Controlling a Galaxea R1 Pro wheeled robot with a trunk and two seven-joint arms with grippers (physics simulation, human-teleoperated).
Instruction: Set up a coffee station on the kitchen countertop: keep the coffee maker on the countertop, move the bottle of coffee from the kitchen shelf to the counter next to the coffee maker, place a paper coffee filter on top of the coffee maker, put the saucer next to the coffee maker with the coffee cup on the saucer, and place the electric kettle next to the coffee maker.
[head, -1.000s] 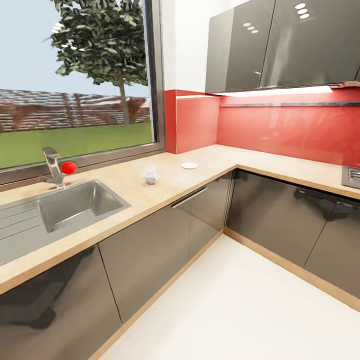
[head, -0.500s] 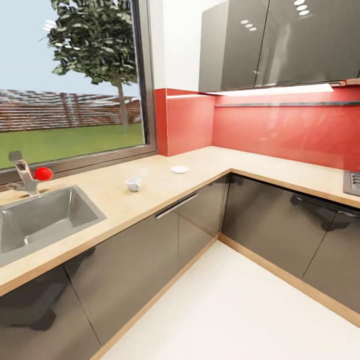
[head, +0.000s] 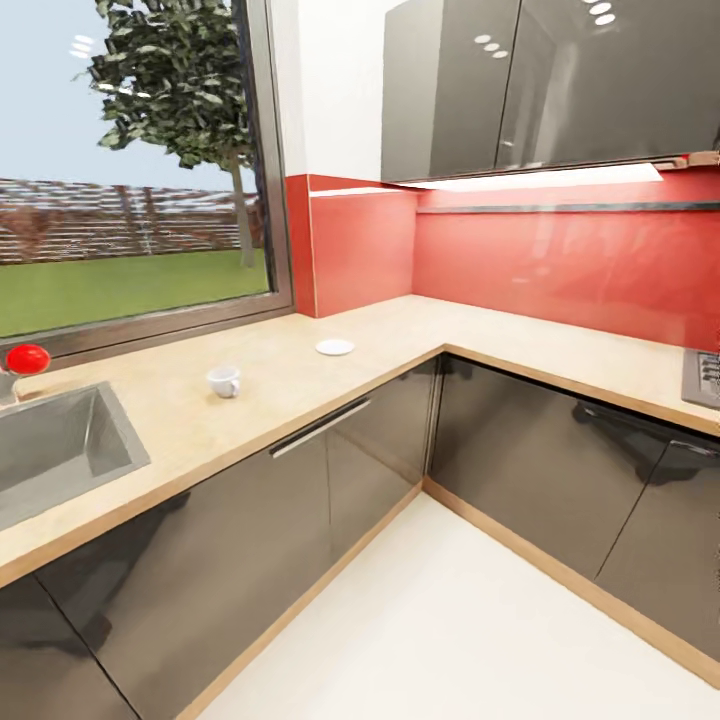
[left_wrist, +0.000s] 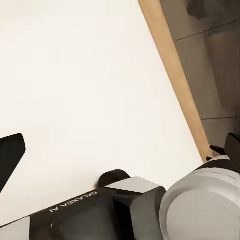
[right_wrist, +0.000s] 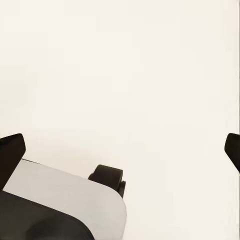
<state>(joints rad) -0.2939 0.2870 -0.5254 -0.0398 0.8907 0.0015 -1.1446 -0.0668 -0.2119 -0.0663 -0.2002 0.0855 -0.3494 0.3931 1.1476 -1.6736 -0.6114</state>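
Panning right: the sink slides toward frame edge, coffee cup and saucer sit apart on the worktop beyond it. Both pincers spread wide, empty. I'm searching for the coffee maker.

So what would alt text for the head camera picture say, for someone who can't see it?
An L-shaped kitchen counter holds a white cup and, apart from it, a white saucer. A sink sits at left under a window; red backsplash, grey cabinets.
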